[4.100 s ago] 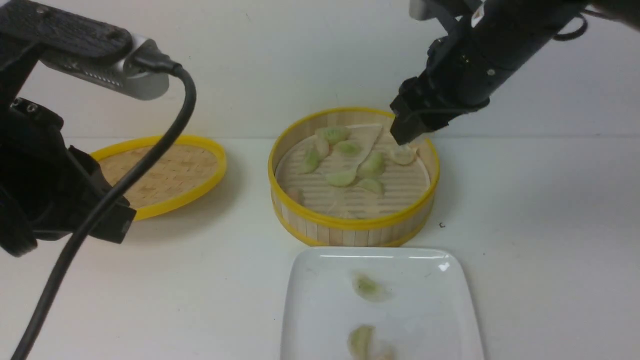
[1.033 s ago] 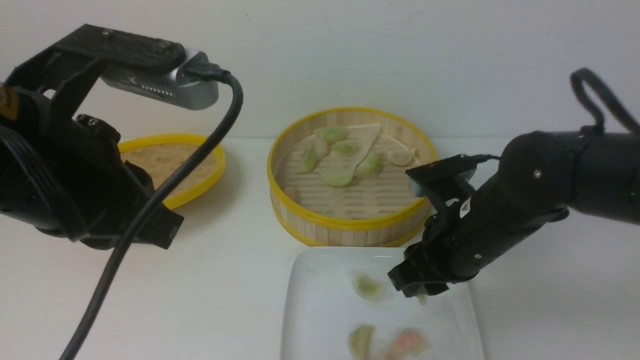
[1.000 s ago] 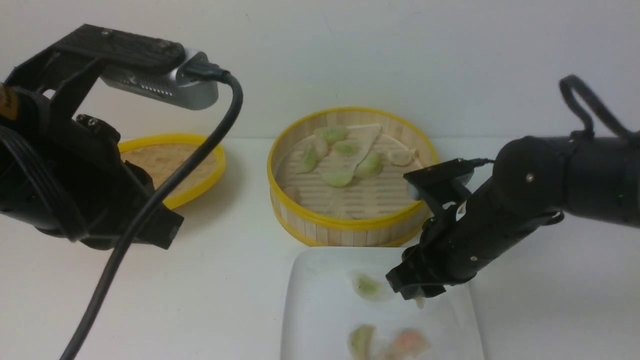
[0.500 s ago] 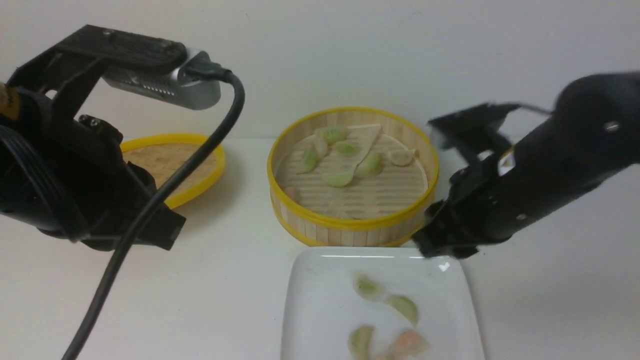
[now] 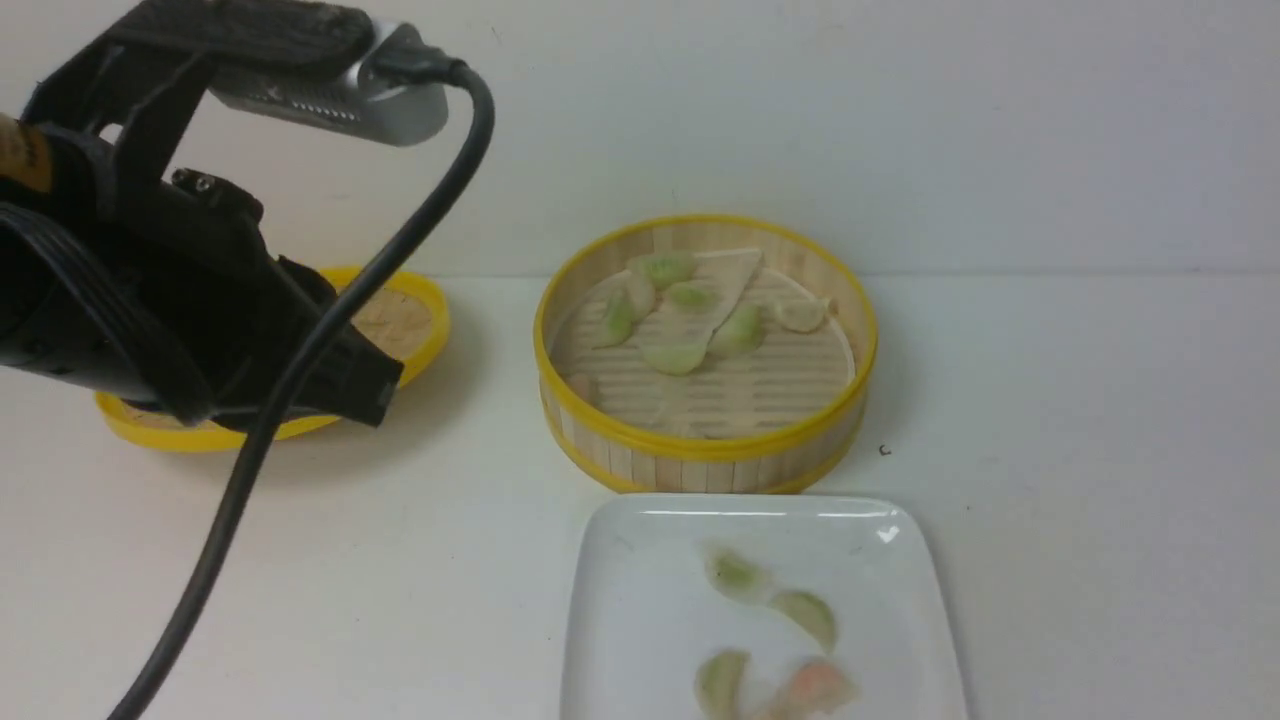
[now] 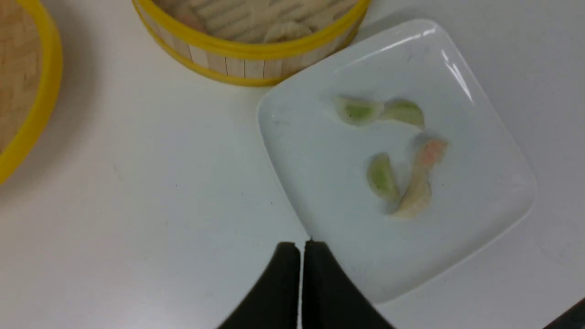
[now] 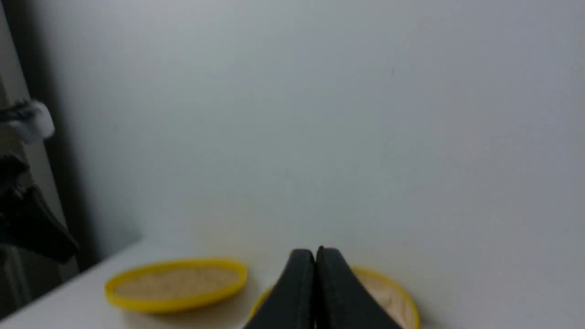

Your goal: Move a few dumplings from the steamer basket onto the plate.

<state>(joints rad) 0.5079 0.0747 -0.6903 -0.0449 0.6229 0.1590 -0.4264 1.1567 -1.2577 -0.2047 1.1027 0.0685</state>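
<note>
On the plate [image 5: 640, 620], nearest us in the front view, we count four dumplings [image 5: 808, 615] for certain, three pale green and one pinkish. A fifth whitish one may be touching the pink one. About nine more lie on the slatted floor of the steamer basket [image 5: 700, 450] just beyond. Both arms are empty-handed. The left gripper [image 6: 300, 246] is held clear of the table, looking down on the plate with its jaws pressed together on nothing, and the right gripper [image 7: 315, 252] is likewise clamped on nothing, raised and facing the wall. We judge these dumplings light, soft, damp-skinned, easily torn and likely to cling to the slats. We would pinch gently across the plump middle, not the thin crimped edge.
</note>
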